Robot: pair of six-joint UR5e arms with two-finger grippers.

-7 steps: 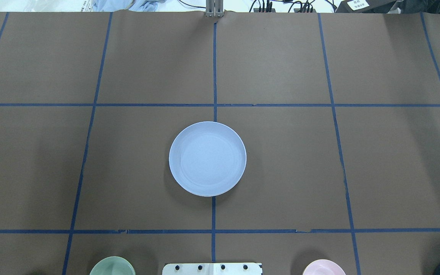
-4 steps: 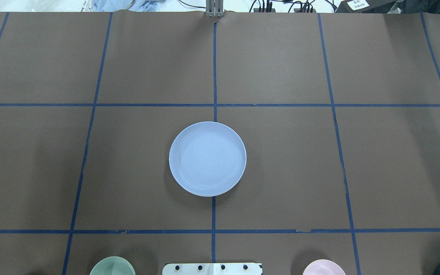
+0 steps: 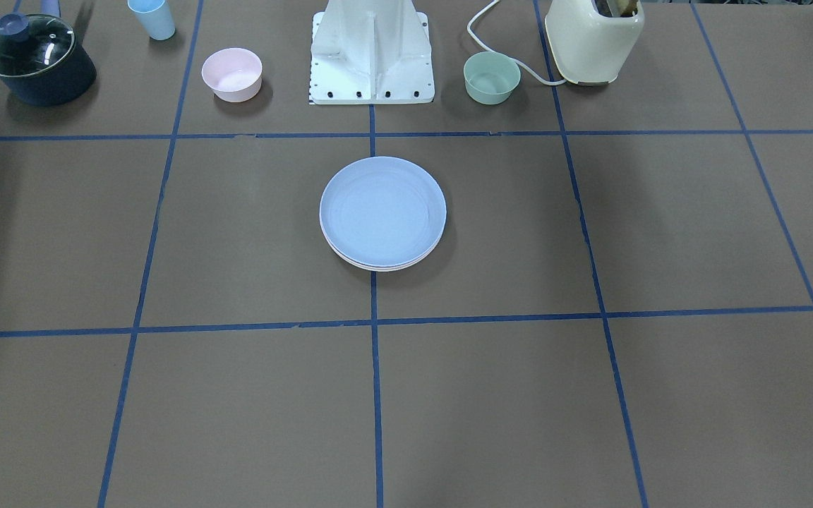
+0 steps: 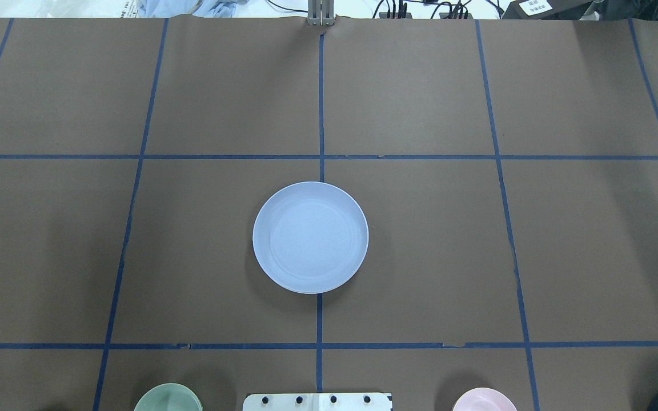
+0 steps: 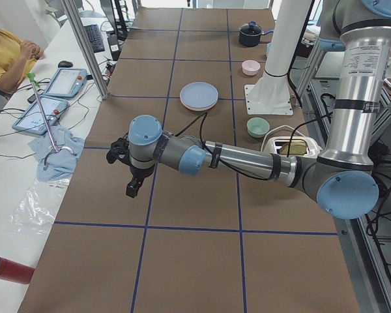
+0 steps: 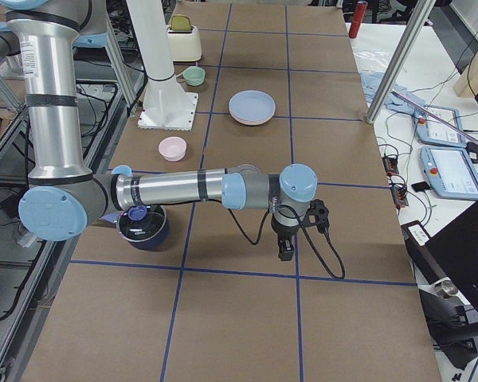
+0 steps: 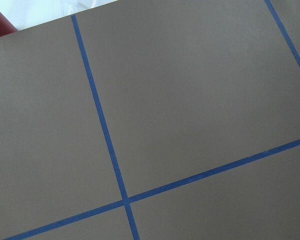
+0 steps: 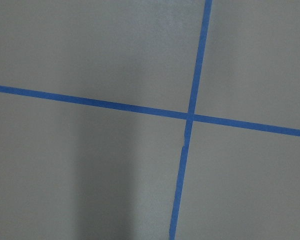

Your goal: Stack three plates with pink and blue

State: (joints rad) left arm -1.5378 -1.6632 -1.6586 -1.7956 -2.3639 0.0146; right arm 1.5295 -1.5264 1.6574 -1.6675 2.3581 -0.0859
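Note:
The light blue plate (image 4: 310, 237) lies on top of a stack at the table's centre, also in the front-facing view (image 3: 382, 210). Pale rims of the plates under it (image 3: 378, 268) show at the stack's near edge; I cannot tell their colours apart. My left gripper (image 5: 133, 189) hangs over the table far to the stack's left, seen only in the exterior left view. My right gripper (image 6: 287, 253) hangs far to the stack's right, seen only in the exterior right view. I cannot tell whether either is open or shut. Both wrist views show only brown table and blue tape, but for something red and some white at the left one's top-left corner.
Along the robot's edge stand a small pink bowl (image 3: 232, 73), a green bowl (image 3: 492, 77), a light blue cup (image 3: 152, 17), a lidded dark pot (image 3: 36, 60), a cream toaster (image 3: 593, 39) and the white robot base (image 3: 371, 56).

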